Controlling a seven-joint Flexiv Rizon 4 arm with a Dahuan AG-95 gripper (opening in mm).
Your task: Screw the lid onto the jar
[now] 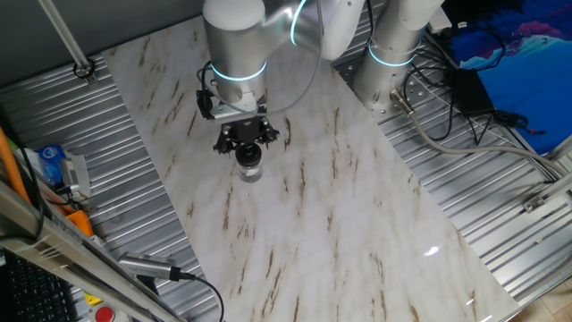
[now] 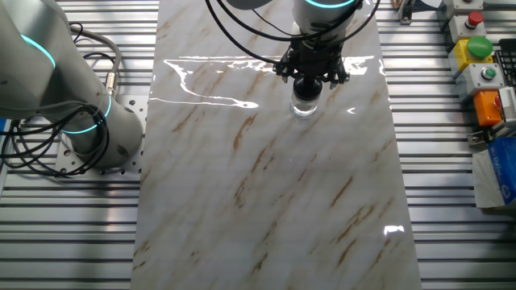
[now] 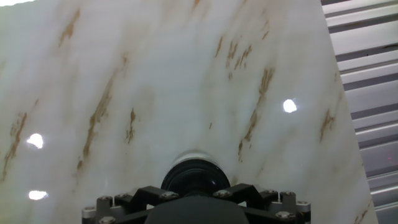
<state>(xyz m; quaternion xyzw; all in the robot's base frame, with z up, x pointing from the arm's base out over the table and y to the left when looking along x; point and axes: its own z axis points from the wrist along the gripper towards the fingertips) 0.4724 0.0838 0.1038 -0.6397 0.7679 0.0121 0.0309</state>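
Note:
The small clear glass jar [image 1: 251, 172] stands upright on the marble table, left of centre, and also shows in the other fixed view [image 2: 305, 106]. The black lid [image 1: 248, 156] sits on top of the jar [image 2: 306, 87]. My gripper [image 1: 246, 143] is directly above it, pointing straight down [image 2: 310, 74], with its fingers wide open. In the hand view the lid's round black top [image 3: 194, 176] shows just beyond the dark gripper body [image 3: 194, 202]. The fingertips and the lid's knob are hidden under the gripper body.
The marble tabletop [image 1: 340, 206] is bounded by ribbed metal flooring [image 1: 474, 179]. My own base [image 2: 89, 121] with cables stands beside the table. A button box [image 2: 476, 56] and small items lie off the table edge.

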